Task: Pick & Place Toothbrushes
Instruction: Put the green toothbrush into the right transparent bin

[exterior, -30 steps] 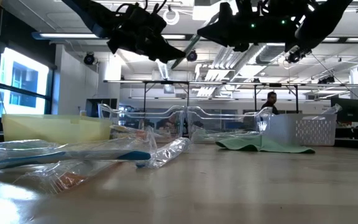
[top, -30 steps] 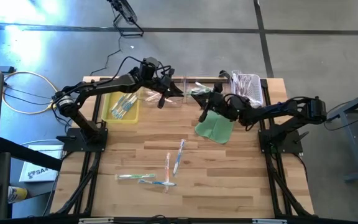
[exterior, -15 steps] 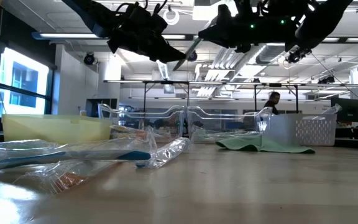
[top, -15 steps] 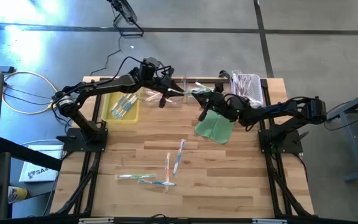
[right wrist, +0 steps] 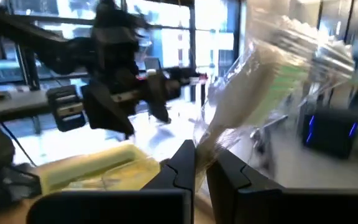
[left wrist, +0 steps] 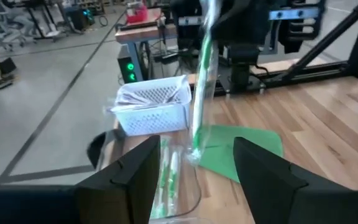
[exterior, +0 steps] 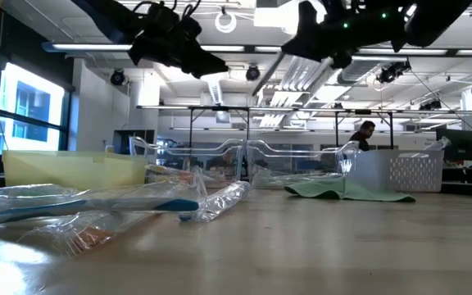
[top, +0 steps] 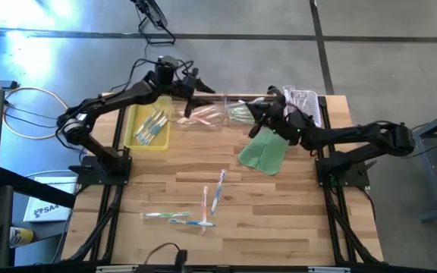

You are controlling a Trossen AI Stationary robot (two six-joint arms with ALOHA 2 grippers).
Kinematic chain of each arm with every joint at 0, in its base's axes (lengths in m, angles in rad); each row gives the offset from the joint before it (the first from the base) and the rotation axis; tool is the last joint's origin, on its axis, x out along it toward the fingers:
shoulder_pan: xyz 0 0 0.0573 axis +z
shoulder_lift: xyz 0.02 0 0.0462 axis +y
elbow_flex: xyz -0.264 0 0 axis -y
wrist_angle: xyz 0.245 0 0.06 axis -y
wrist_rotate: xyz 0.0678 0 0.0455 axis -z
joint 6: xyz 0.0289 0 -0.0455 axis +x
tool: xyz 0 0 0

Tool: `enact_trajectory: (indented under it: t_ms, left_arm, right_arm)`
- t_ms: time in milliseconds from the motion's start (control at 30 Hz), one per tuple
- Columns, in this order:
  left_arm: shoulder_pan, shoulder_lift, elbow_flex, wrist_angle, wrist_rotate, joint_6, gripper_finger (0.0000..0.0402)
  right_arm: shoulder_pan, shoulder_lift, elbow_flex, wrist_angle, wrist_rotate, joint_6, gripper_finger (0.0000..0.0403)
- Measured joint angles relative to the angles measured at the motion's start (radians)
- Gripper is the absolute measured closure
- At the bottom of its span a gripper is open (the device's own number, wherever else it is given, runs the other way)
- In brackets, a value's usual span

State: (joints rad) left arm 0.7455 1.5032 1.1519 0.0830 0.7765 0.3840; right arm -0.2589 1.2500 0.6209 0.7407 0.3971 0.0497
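A: Left gripper point(left wrist: 194, 186)?
B: Fingers spread, empty, raised over the table's far edge.
A: Right gripper point(right wrist: 201, 168)?
B: Clamped on a green-and-white toothbrush in clear glossy wrapper point(right wrist: 263, 93), lifted above the flat green cloth point(top: 262, 155), near the white mesh basket point(top: 303, 103).

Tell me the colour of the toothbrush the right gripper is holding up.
Green and white, in a clear wrapper: the toothbrush shows best in the left wrist view, pinched by the right gripper.
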Motion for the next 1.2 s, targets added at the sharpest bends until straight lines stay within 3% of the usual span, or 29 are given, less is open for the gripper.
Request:
enact_trajectory:
  t_ms: [100,467,633,1033,1200]
  left_arm:
    - [0.021,-0.008,0.0,-0.003,0.0,0.0,0.0202]
    - [0.013,-0.008,0.0,-0.015,-0.001,0.003,0.0201]
    - [0.013,-0.008,0.0,-0.017,-0.002,0.003,0.0201]
    - [0.013,-0.007,0.0,-0.034,-0.003,0.003,0.0201]
    - [0.013,-0.007,0.0,-0.034,-0.003,0.003,0.0201]
  right_arm:
    - [-0.081,-0.016,0.0,-0.105,-0.078,0.14,0.0391]
    - [-0.3,0.016,-0.001,-0.327,-0.164,0.422,0.0391]
    - [-0.324,0.068,-0.001,-0.332,-0.219,0.453,0.0391]
    - [-0.347,0.181,-0.001,-0.317,-0.235,0.503,0.0389]
    - [-0.347,0.181,-0.001,-0.318,-0.213,0.504,0.0344]
